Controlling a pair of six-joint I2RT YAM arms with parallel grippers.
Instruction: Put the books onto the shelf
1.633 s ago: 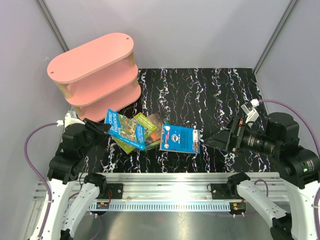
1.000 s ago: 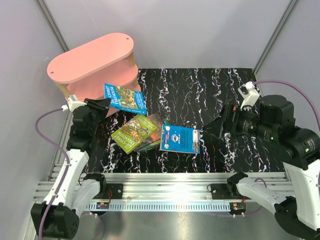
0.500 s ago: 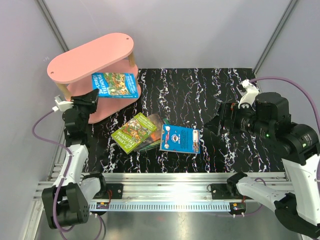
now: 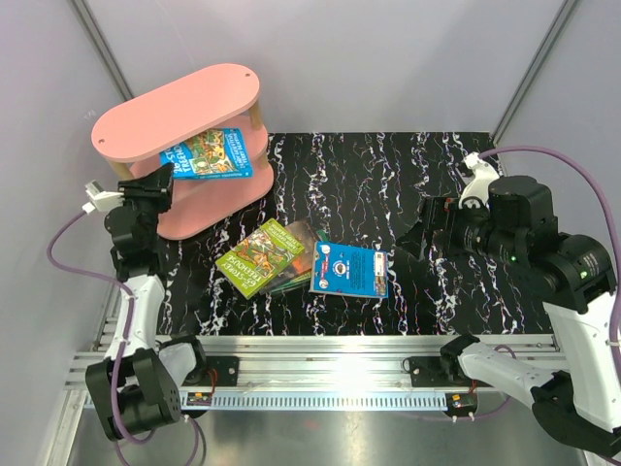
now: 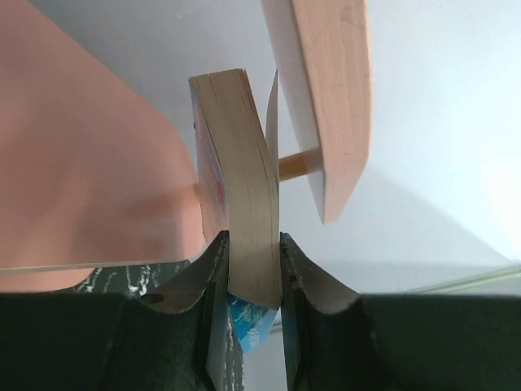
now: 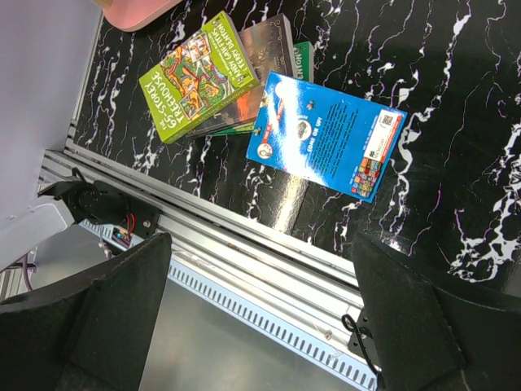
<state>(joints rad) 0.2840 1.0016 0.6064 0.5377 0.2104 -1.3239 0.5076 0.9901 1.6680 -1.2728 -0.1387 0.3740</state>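
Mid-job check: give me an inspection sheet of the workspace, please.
Surface: black marbled mat, books lying on it.
Job's things: pink shelf far left; held book at its middle tier; green book tops a small pile; blue book flat beside it.
Clutter: nothing seen.
Grippers: left gripper shut on the held book; right gripper open, empty, above the mat.
Cables: purple cables at both arms, clear of the books.
Surroundings: grey walls; metal rail at near edge.

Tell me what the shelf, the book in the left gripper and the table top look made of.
Shelf: matte pink painted boards, probably wood or fibreboard; pale bare-wood posts. Book in the left gripper: paper, with a bare cream page block and glossy printed cover. Table top: glossy black, white-veined marble look, likely a laminate or film.
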